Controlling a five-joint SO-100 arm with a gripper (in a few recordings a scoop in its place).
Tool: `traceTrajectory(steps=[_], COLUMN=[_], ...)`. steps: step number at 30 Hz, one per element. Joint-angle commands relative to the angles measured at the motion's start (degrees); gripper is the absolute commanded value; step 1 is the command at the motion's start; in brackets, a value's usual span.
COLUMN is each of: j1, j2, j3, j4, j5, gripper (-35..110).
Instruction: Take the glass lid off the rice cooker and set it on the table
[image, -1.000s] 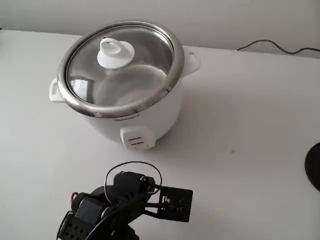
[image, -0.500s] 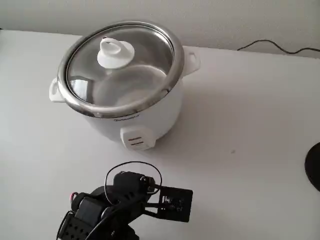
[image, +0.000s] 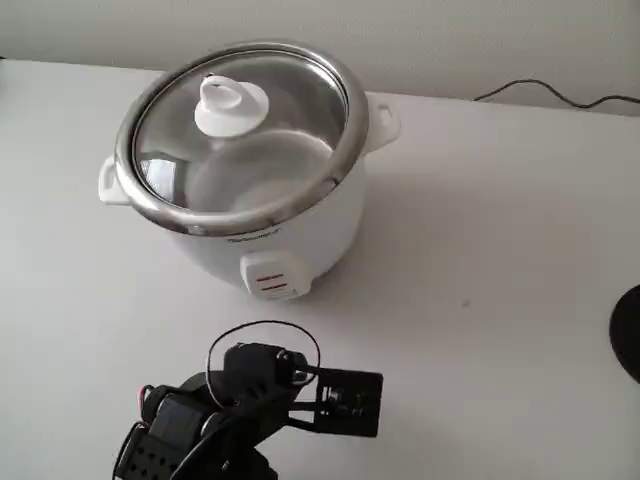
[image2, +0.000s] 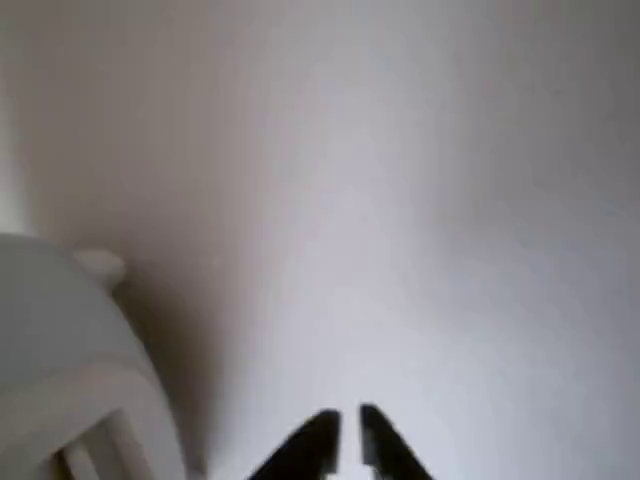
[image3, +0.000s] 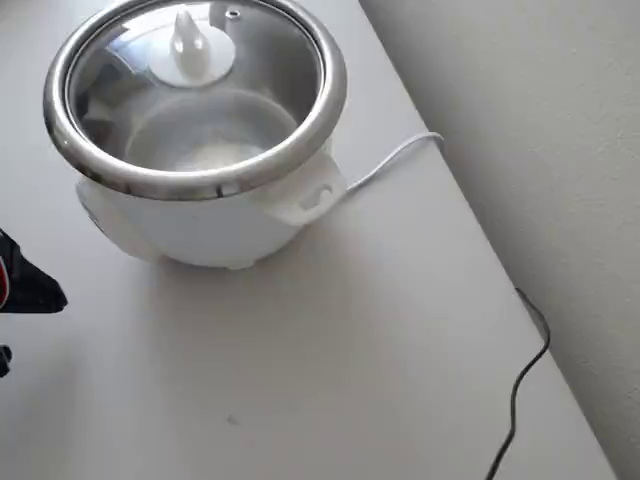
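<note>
The rice cooker (image: 265, 235) stands at the back of the white table (image: 500, 250), its front switch facing the arm. On its steel rim sits the glass lid (image: 270, 140), with the white knob (image: 230, 105) upright at its centre. From overhead, the lid (image3: 250, 90) covers the cooker (image3: 210, 225) fully. My black arm (image: 250, 400) is low at the near edge, well short of the cooker. In the wrist view my gripper (image2: 347, 430) is shut and holds nothing, above bare table, with the cooker's side (image2: 60, 340) at the lower left.
A white cord (image3: 390, 160) runs from the cooker toward the wall, and a black cable (image3: 525, 370) lies along the table's edge. A dark round object (image: 630, 345) pokes in at the right edge of the fixed view.
The arm has shifted very slightly to the left. The cooker and lid have not moved.
</note>
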Motion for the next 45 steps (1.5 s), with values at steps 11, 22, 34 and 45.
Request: traceTrajectory(steps=[11,22,34,45], j1=[20.3,12.2,-11.9,-18.4], j2=[0.3,-4.9,-43.0,-60.3], j3=[-11.3,-39.8,-76.9,-80.0], j4=[-13.5,-24.4,-13.4,-20.3], j5=[-16.4,-9.4,4.1,7.8], gripper=[12,26,29,31])
